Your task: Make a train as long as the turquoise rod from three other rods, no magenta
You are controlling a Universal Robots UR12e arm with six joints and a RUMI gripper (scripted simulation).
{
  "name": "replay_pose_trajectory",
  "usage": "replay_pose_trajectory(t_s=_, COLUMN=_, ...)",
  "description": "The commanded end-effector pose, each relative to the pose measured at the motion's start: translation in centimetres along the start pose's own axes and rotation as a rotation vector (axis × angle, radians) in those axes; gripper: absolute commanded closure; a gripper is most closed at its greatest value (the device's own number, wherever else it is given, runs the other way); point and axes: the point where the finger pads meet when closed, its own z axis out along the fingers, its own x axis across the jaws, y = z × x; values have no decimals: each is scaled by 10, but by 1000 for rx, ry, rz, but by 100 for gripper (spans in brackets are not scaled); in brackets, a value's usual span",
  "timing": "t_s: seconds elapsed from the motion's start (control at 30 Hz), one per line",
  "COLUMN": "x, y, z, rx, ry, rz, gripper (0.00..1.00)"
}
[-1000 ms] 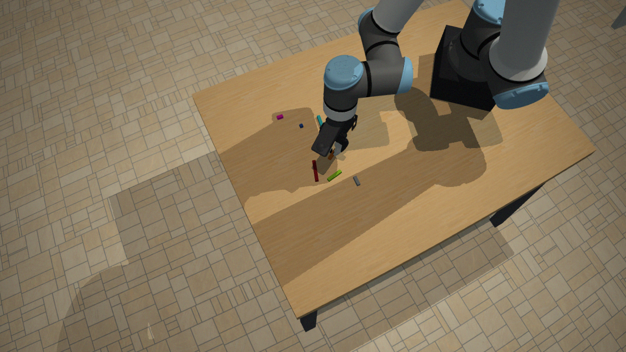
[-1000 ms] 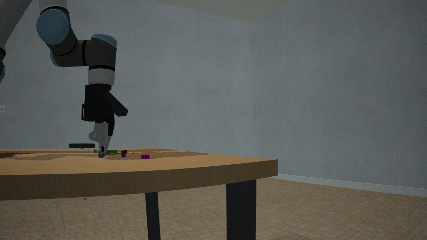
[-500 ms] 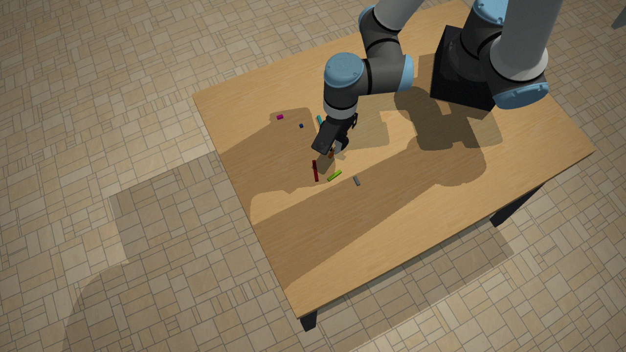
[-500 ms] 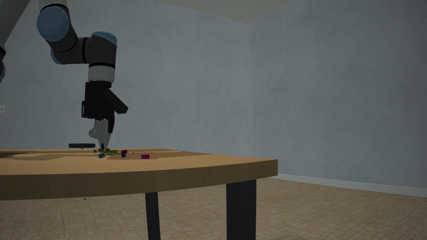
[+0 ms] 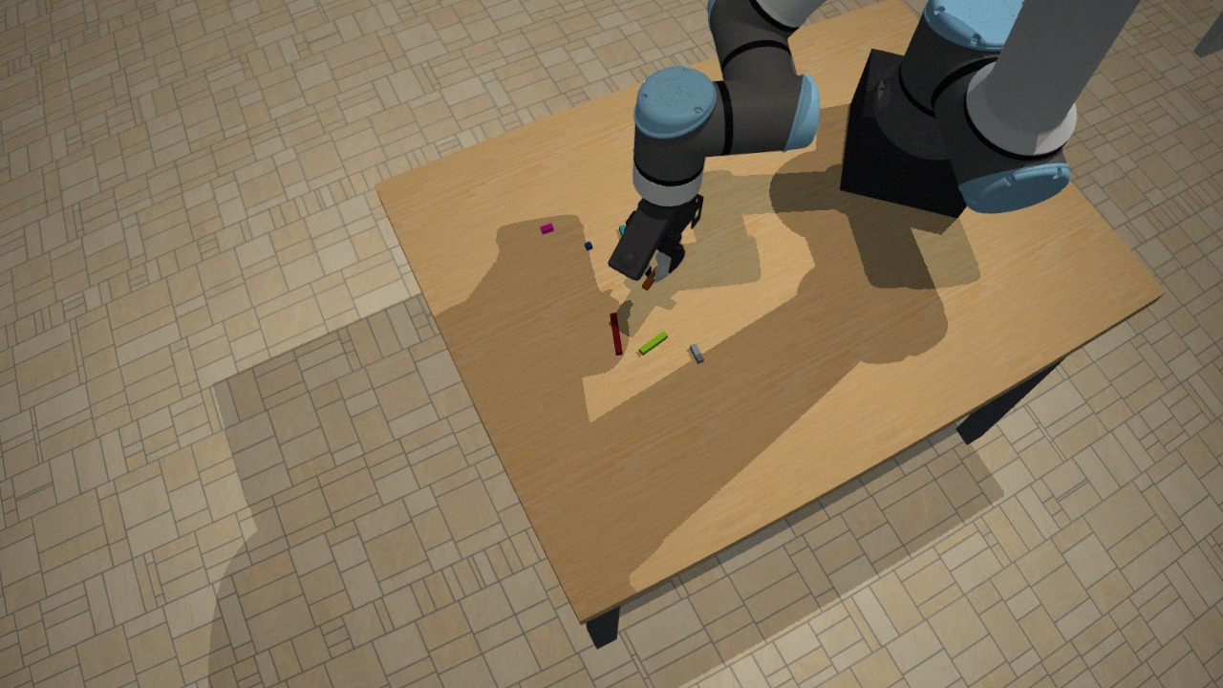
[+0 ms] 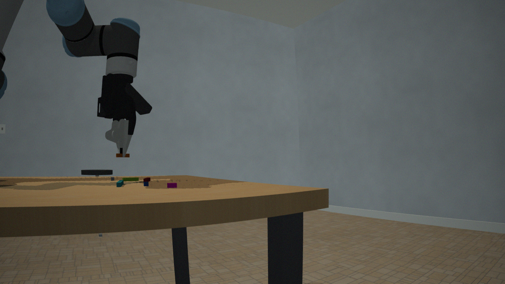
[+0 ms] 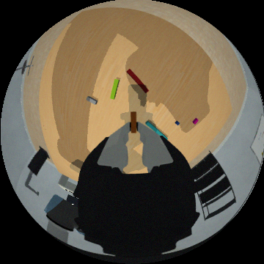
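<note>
End effector [image 5: 652, 275] [image 6: 122, 154] [image 7: 133, 122] nearly closed, gripping the orange rod [image 5: 649, 279] [image 6: 117, 155] [image 7: 133, 117] above the worktop [image 5: 812, 427] [image 6: 212, 197] [image 7: 106, 114]. In the wrist view, relative to the orange rod, the lime rod [image 5: 653, 343] [image 6: 130, 179] [image 7: 114, 89] lies at eleven o'clock, the red rod [image 5: 616, 334] [image 6: 146, 179] [image 7: 137, 80] at twelve, the grey rod [image 5: 697, 353] [image 6: 112, 178] [image 7: 92, 100] at ten, and the turquoise rod [image 5: 622, 229] [image 6: 120, 183] [image 7: 156, 130] at four.

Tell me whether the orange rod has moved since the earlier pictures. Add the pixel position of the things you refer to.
Yes: upward, the orange rod [image 5: 649, 278] [image 6: 122, 155] [image 7: 133, 122] now hangs clearly above the table [image 5: 812, 410] [image 6: 247, 201] [image 7: 103, 128] in the exterior view.
</note>
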Motion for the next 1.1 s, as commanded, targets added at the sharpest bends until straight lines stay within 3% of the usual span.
replay_pose_trajectory(t_s=0.0, x=0, y=0, z=-23, rx=-1, ry=-1, rz=0, gripper=100)
replay_pose_trajectory(t_s=0.77, x=2, y=0, z=-31, rx=-1, ry=-1, rz=-12, gripper=100)
replay_pose_trajectory(t_s=1.07, x=22, y=2, z=-31, rx=-1, ry=-1, rz=-140, gripper=100)
